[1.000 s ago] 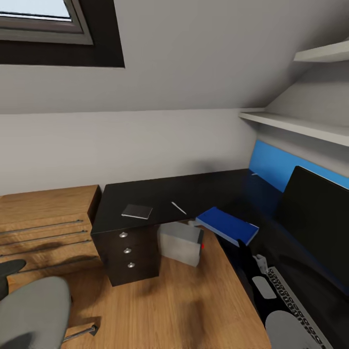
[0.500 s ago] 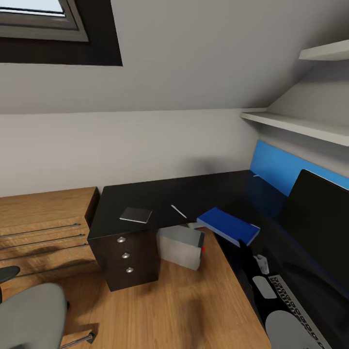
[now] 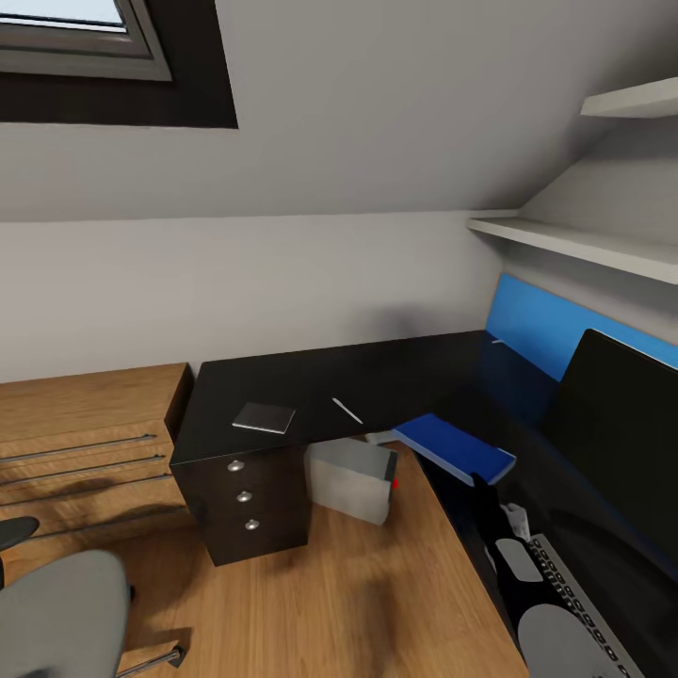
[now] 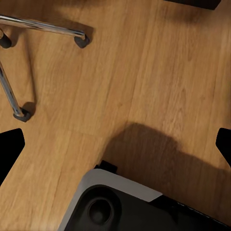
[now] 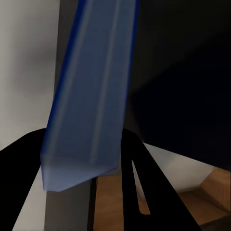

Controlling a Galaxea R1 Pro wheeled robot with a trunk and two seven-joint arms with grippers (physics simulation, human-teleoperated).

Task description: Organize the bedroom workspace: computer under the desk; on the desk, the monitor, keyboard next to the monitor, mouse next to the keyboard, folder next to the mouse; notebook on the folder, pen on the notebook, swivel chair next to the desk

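The black desk [image 3: 377, 377] runs along the wall and turns toward me on the right. On it lie the dark grey notebook [image 3: 265, 417] and the white pen [image 3: 347, 411]. My right gripper [image 3: 482, 488] is shut on the near edge of the blue folder [image 3: 455, 448], which it holds low over the desk's inner corner. The right wrist view has the folder [image 5: 91, 96] between the two black fingers [image 5: 139, 163]. The grey computer [image 3: 353, 478] stands under the desk. The monitor [image 3: 621, 443] and keyboard [image 3: 589, 617] are at the right. My left gripper [image 4: 115, 144] hangs open above the floor. The swivel chair [image 3: 56, 612] is at the lower left.
A light wooden drawer unit [image 3: 85, 443] stands left of the desk. A blue panel [image 3: 546, 330] leans on the wall behind the monitor, with white shelves [image 3: 584, 245] above. The chair's chrome legs [image 4: 43, 26] and my own base [image 4: 120, 202] lie over the wood floor [image 3: 358, 584].
The folder has sunk and shifted right toward the monitor, lying flatter in my right gripper. The view turned slightly at first, then held still.
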